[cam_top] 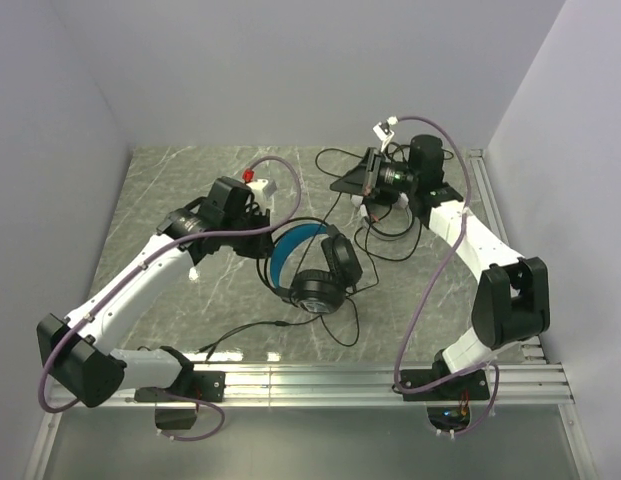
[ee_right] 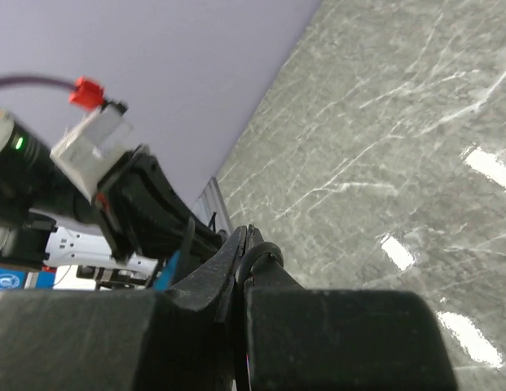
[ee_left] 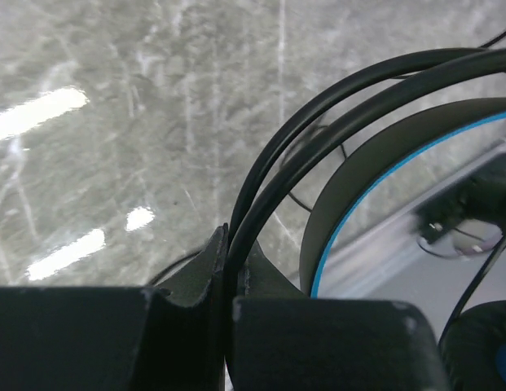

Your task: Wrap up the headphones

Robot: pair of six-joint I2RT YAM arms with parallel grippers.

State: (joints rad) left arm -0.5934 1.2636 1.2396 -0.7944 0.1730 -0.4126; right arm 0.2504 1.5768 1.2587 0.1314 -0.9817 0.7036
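Observation:
The black headphones with a blue headband (cam_top: pixel 308 262) lie at the table's middle. Their thin black cable (cam_top: pixel 342 325) loops around them and trails toward the near edge. My left gripper (cam_top: pixel 258 212) is just left of the headband. In the left wrist view it (ee_left: pixel 233 244) is shut on the two thin black bows of the headphones (ee_left: pixel 273 175), beside the headband (ee_left: pixel 358 179). My right gripper (cam_top: pixel 353 181) is at the back, shut on a small loop of cable (ee_right: pixel 265 251) above the table.
Loose cable loops (cam_top: pixel 390 240) lie under the right arm. Aluminium rails (cam_top: pixel 370 380) run along the near edge and the right side (cam_top: pixel 485 190). Grey walls close in the table on three sides. My left arm's wrist (ee_right: pixel 98 147) shows in the right wrist view.

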